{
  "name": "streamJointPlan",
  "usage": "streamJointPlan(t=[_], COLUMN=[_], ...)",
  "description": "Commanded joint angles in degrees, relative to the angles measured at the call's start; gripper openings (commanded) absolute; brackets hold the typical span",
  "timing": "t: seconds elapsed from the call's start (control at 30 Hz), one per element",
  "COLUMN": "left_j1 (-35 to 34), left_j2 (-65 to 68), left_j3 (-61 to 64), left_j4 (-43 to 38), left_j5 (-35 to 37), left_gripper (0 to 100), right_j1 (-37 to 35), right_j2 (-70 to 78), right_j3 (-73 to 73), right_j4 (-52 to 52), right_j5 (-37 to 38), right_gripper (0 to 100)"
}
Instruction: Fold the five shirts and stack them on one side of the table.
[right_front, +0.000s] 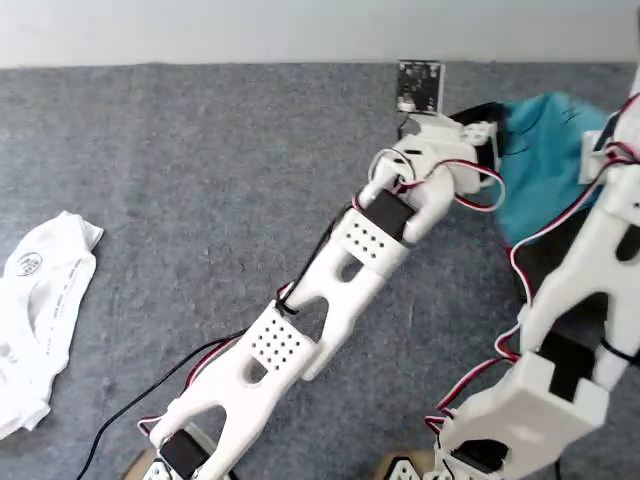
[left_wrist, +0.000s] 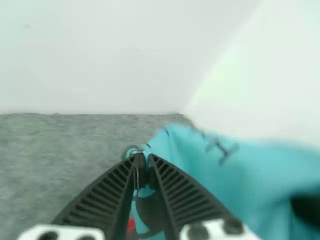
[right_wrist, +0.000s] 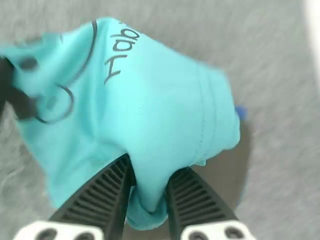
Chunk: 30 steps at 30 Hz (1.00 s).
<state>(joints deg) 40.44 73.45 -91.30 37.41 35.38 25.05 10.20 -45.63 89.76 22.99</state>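
two pincers clamp the teal shirt (right_front: 545, 150) at your table's (right_front: 200, 150) far right corner: left pincer (left_wrist: 141, 162) on its edge, right pincer (right_wrist: 148, 185) on a bunched fold. likely limp, light; grip hems.

Our left arm (right_front: 330, 290) stretches out long and nearly straight, slanting toward the right arm's side. The left gripper (left_wrist: 142, 159) has its fingers (left_wrist: 172, 182) pressed together on an edge of the teal shirt (left_wrist: 240, 170). Our right arm (right_front: 575, 290) rises steeply, and the right gripper (right_wrist: 150, 172) seems to pinch a fold of that shirt.
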Motion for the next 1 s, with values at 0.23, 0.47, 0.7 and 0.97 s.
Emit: streamJointPlan(t=[0.23,0.47,0.7,0.97], left_j1=[5.36,4.40,1.76,-1.05], left_j2=[-3.69,-3.96,-4.04,-4.04], left_j3=[1.98,3.65,3.56,-2.51], left_j4=[-6.15,-5.71,-0.70,8.35], left_j5=[-0.70,-0.35,-0.35,-0.44], left_gripper=[8,11,11,11], right_j1=[12.53,20.09,26.42,21.58], right_j2=[-0.66,19.21,27.21,18.51], right_j3=[-0.44,4.31,1.05,-11.78], right_j4=[-3.56,-3.21,-0.04,12.97], right_j5=[2.11,14.15,27.87,24.62], right_gripper=[1.1,15.9,37.6,26.3])
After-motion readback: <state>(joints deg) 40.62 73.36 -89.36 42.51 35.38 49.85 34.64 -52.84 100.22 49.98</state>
